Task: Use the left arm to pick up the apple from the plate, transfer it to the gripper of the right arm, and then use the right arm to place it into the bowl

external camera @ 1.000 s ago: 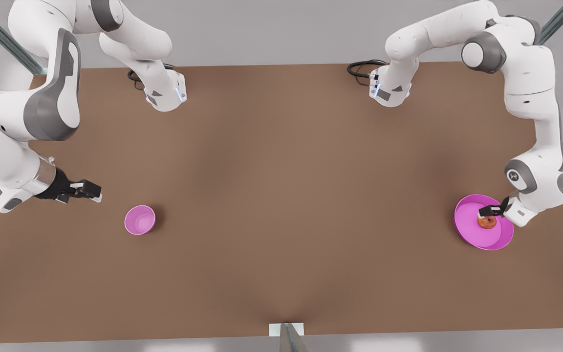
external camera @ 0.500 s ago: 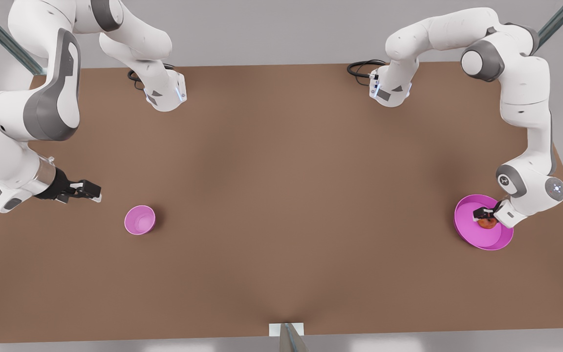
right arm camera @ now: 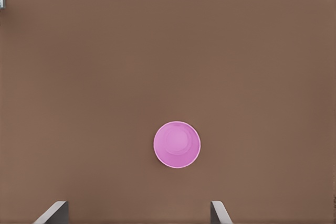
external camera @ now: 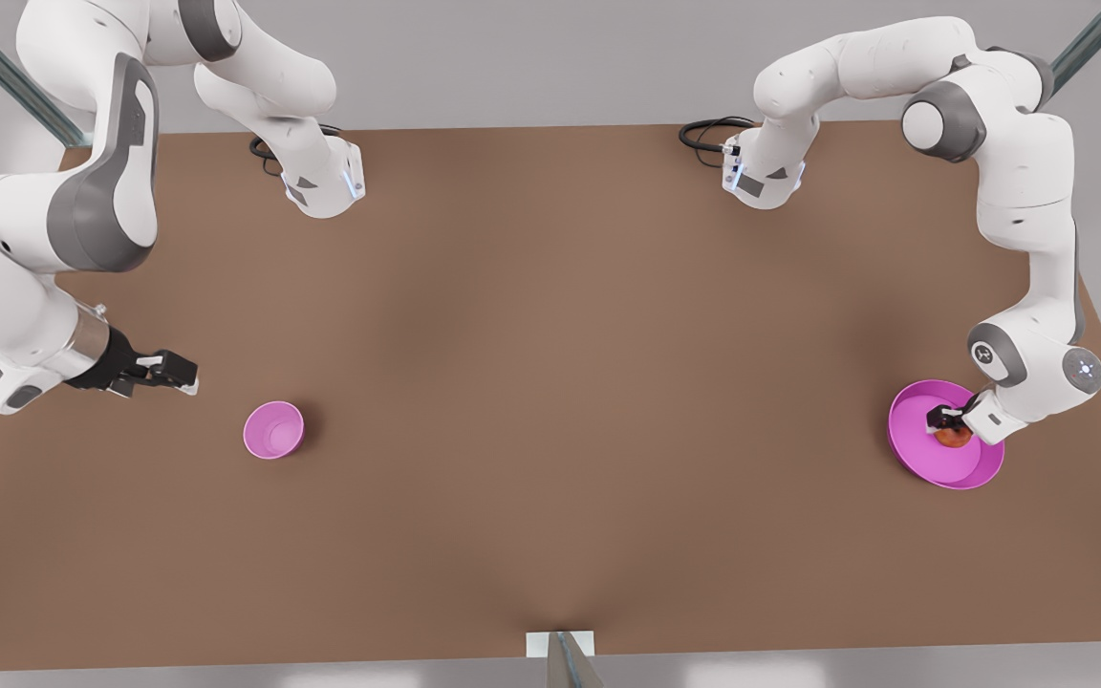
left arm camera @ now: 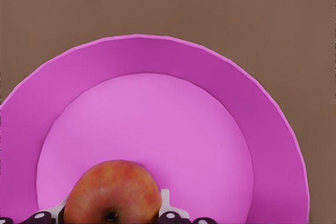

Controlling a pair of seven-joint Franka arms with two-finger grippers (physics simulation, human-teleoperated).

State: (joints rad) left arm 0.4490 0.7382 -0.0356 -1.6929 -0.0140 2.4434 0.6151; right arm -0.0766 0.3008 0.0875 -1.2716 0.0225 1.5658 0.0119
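Apple point(external camera: 952, 437) sits on the pink plate point(external camera: 923, 457) at the front view's right, near the plate's middle. Left gripper point(external camera: 947, 422) is down at the apple; in the left wrist view the apple point(left arm camera: 112, 192) lies between the two fingers point(left arm camera: 168, 208), one on each side, close against it, but whether they actually press on it cannot be told. Plate point(left arm camera: 157, 66) rests flat on the brown table point(external camera: 550, 382). Right gripper point(external camera: 166, 371) hangs at the front view's left, above the table just left of the pink bowl point(external camera: 273, 430), fingers spread wide and holding nothing; that arm waits. Right wrist view looks down on the bowl point(right arm camera: 177, 145), with both fingertips point(right arm camera: 52, 213) well apart on either side of it. Bowl stands upright with nothing in it, well apart from the plate, across the table. Black cables point(external camera: 708, 134) lie by the arm base at the far edge.
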